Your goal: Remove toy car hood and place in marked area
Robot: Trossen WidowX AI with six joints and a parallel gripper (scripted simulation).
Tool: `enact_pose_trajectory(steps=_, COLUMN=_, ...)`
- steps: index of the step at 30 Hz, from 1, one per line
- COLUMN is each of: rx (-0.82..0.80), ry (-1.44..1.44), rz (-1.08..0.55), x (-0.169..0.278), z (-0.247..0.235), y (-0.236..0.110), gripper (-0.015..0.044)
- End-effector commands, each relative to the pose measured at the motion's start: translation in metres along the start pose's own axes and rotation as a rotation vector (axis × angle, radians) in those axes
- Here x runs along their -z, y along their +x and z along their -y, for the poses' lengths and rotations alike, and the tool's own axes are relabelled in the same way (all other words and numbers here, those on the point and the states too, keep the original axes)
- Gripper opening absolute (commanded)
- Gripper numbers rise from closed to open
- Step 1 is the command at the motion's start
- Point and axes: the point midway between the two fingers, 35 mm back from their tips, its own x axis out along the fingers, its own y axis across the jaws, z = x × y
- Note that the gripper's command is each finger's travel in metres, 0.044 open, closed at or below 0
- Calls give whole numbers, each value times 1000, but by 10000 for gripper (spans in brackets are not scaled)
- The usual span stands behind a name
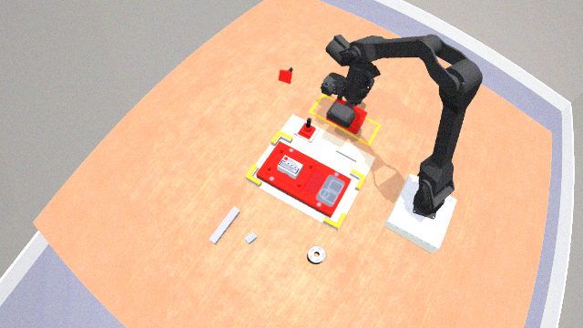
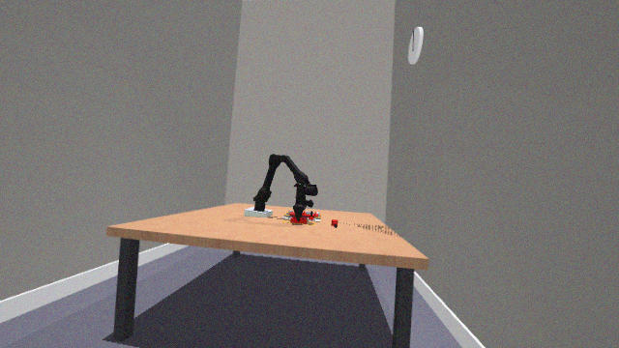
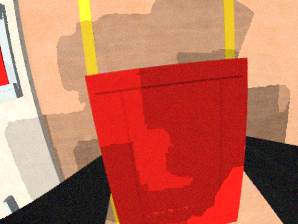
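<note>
The hood, a flat red panel, lies level at or just above the table, over the marked area, a thin yellow outline. In the wrist view it covers part of both long yellow lines. Its far edge in the top view seems to reach the outline or past it. My gripper is shut on the hood, a black finger against each side edge. Contact with the table is hard to tell. The red toy car body sits on the white board without the hood.
Yellow corner brackets surround the car. A red block with a black lever stands on the board beside the marked area. A red piece lies farther back. A grey bar, small grey block and white ring lie in front.
</note>
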Motion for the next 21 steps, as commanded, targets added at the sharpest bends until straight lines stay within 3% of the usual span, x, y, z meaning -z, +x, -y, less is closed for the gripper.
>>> enact_pose_trajectory(steps=1, rx=0, ry=0, rz=0, x=0, z=0, y=0, gripper=420)
enact_pose_trajectory(steps=4, rx=-1, ry=0, rz=0, x=-2, z=1, y=-16, gripper=440)
enact_pose_trajectory(steps=9, rx=-5, ry=0, rz=0, x=-1, z=1, y=-70, gripper=440)
enact_pose_trajectory(steps=21, rx=-5, ry=0, rz=0, x=0, z=1, y=-73, gripper=440)
